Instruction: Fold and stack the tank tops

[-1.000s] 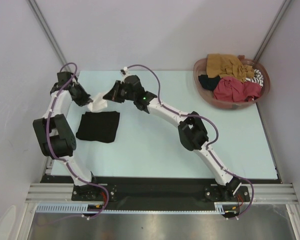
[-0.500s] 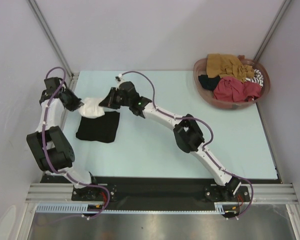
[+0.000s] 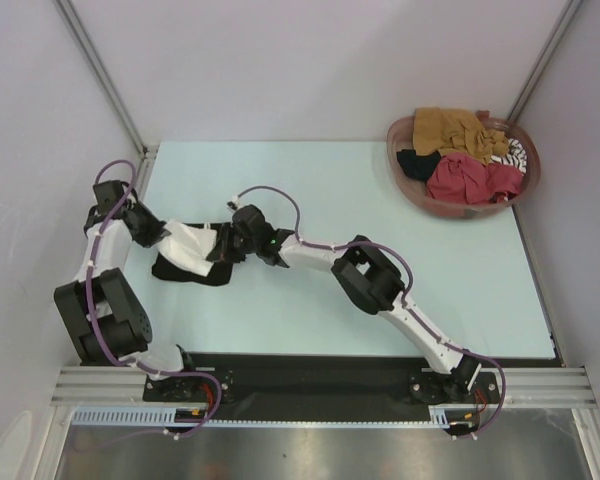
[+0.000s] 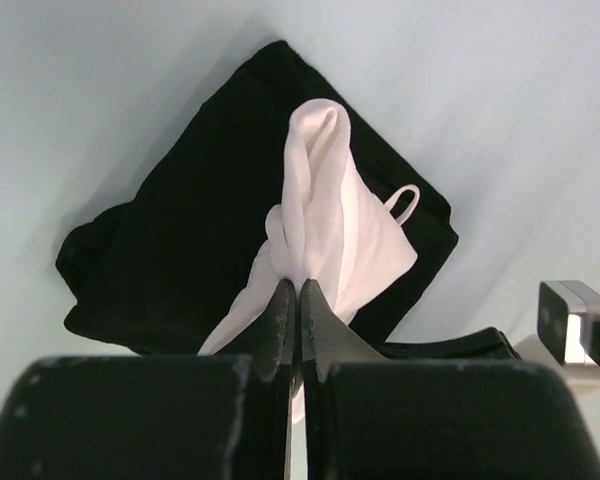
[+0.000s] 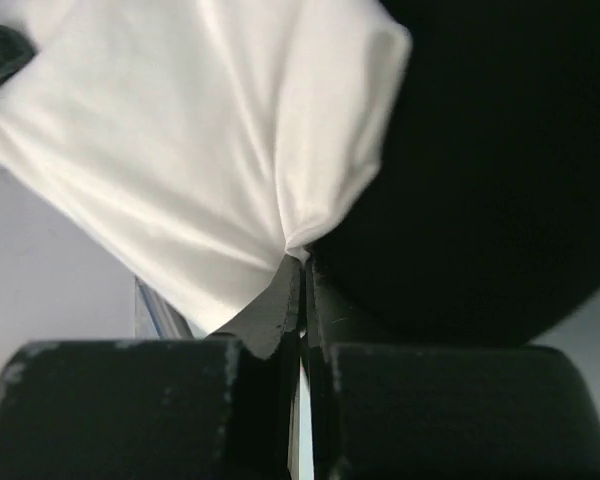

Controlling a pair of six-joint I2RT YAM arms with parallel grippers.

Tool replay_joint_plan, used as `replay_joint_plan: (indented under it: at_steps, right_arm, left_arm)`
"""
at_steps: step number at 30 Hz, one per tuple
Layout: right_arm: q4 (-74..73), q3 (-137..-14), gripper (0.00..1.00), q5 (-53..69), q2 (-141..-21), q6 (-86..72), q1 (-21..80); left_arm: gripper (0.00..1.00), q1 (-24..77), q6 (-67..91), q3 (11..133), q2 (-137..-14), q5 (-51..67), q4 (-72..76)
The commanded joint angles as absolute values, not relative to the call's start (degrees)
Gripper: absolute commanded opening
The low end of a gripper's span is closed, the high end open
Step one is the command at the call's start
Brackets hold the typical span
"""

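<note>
Top view, change: over the last second both arms have pulled back from the far-left part of the counter (image 3: 310, 180) toward its near-left edge. They have brought the white tank top (image 3: 188, 243) from beyond the folded black tank top (image 3: 172, 268) to a place over it.
Top view, meaning: this looks like the stacking step for the second garment. The white one hangs bunched, not yet laid flat.
Top view, claws: the left claw (image 3: 165, 232) and right claw (image 3: 220, 245) each pinch one end of the white tank top.
Top view, room: the stack lies near the left edge, where the left arm is crowded. The middle and right of the counter offer free passage. The basket (image 3: 408, 185), at the far-right corner, holds a mustard top (image 3: 455, 128), a red top (image 3: 470, 178) and others, well apart.
Left wrist, claw: the left claw (image 4: 297, 285) is clenched on a gathered fold of the white tank top (image 4: 340, 220).
Left wrist, cloth: the white drapes across the black tank top (image 4: 170, 230), and black shows around it.
Right wrist, claw: the right claw (image 5: 302, 262) is clenched on a corner of the white tank top (image 5: 200, 130).
Right wrist, cloth: the black tank top (image 5: 500, 170) fills the right side. Contact between the two cannot be told.
</note>
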State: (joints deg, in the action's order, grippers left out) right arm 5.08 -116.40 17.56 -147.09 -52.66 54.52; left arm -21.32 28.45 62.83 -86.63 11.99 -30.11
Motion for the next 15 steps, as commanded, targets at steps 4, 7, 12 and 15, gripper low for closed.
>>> replay_joint_plan:
  at_steps: [4, 7, 12, 15]
  right_arm:
    - [9.4, -112.33, 0.0, 16.17, -139.66, -50.98, 54.49]
    - [9.14, -111.97, 0.0, 15.74, -139.31, -50.28, 54.49]
    - [6.51, -116.17, 0.0, 15.38, -140.1, -48.26, 54.84]
    - [4.14, -118.29, 0.0, 14.86, -140.62, -47.11, 55.37]
  left_arm:
    - [0.0, -21.71, 29.35, 57.75, -82.97, 11.16, -24.96]
    - [0.0, -21.8, 29.71, 56.17, -82.97, 10.9, -23.65]
    - [0.0, -21.88, 30.41, 55.11, -83.32, 9.67, -22.76]
    - [0.0, -21.88, 30.5, 55.02, -82.97, 9.05, -22.5]
